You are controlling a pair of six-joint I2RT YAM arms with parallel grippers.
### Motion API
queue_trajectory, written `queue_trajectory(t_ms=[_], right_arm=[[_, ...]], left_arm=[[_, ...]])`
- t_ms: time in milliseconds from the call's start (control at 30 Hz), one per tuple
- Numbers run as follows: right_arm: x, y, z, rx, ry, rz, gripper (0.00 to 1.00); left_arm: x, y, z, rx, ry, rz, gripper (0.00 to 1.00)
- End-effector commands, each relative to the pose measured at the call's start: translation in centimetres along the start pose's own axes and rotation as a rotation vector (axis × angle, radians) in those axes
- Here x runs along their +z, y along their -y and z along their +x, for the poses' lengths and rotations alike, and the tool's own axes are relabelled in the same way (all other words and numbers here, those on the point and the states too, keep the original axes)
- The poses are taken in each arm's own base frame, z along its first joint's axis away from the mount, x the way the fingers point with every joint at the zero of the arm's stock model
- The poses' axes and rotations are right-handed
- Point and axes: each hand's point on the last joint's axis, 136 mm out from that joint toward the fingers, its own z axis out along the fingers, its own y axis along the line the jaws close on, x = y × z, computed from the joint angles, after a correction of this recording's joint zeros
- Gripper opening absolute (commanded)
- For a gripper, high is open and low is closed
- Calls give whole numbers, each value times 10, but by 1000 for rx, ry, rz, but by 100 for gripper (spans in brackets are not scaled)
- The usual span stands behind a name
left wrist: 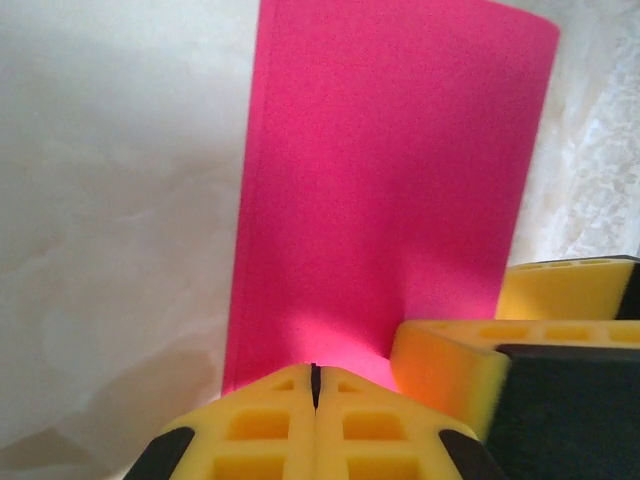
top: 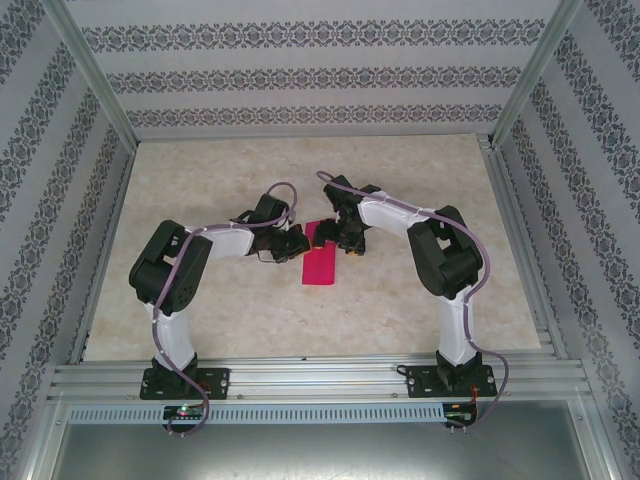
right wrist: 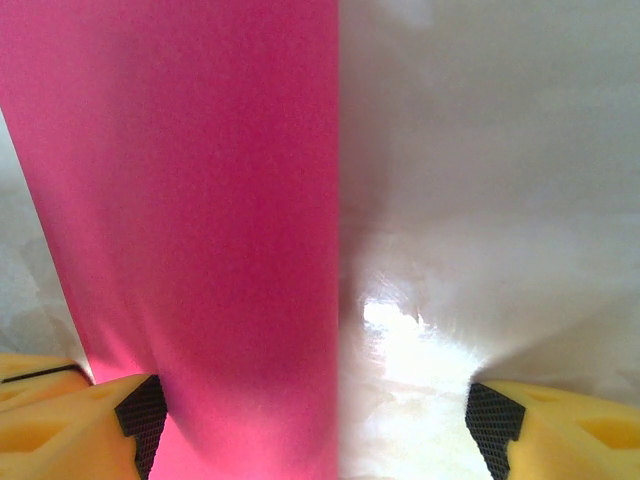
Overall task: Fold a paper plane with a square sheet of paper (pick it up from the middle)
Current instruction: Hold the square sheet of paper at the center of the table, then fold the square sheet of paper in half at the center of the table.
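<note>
The pink sheet of paper (top: 320, 262) lies flat on the table between the two arms, doubled over into a long rectangle. In the left wrist view a doubled edge runs down the left side of the paper (left wrist: 390, 180). My left gripper (top: 297, 243) is at the sheet's left side. Its yellow jaws are pressed together about midway along the paper's left edge, and I cannot tell whether they pinch the paper's edge. My right gripper (top: 346, 240) stands open over the sheet's upper right part (right wrist: 310, 430). The paper (right wrist: 200, 220) runs between its fingers, nearer the left one.
The table (top: 200, 300) is pale marble-patterned, fenced by aluminium rails and patterned walls. One yellow finger (left wrist: 460, 370) of the right gripper crowds the left wrist view, close beside the left jaws. Open tabletop lies around the paper.
</note>
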Motion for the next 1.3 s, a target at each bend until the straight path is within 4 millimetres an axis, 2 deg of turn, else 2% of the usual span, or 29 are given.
queue_trajectory(t_ms=[0, 200, 333, 433, 533, 733, 967, 1100, 1267], right_arm=[[37, 46, 26, 30, -98, 159, 84], [35, 39, 24, 31, -91, 133, 85], [20, 25, 13, 27, -46, 69, 86], [12, 18, 7, 37, -35, 21, 85], [8, 14, 9, 44, -39, -16, 85], [-17, -6, 9, 4, 0, -130, 85], [-14, 3, 15, -8, -10, -95, 73], [-9, 4, 17, -1, -15, -99, 70], [-2, 17, 18, 26, -26, -41, 69]], left_arm=[[7, 8, -1, 9, -2, 17, 0], [11, -7, 4, -6, -16, -37, 0], [11, -12, 6, -5, -17, -57, 0], [10, -9, 4, 6, -14, -48, 0], [9, -6, 2, 15, -13, -49, 0], [10, -8, 3, 19, -18, -58, 0], [10, -7, 3, 23, -19, -55, 0], [11, -6, 3, 26, -25, -52, 0], [3, 14, -3, 66, -8, 8, 3]])
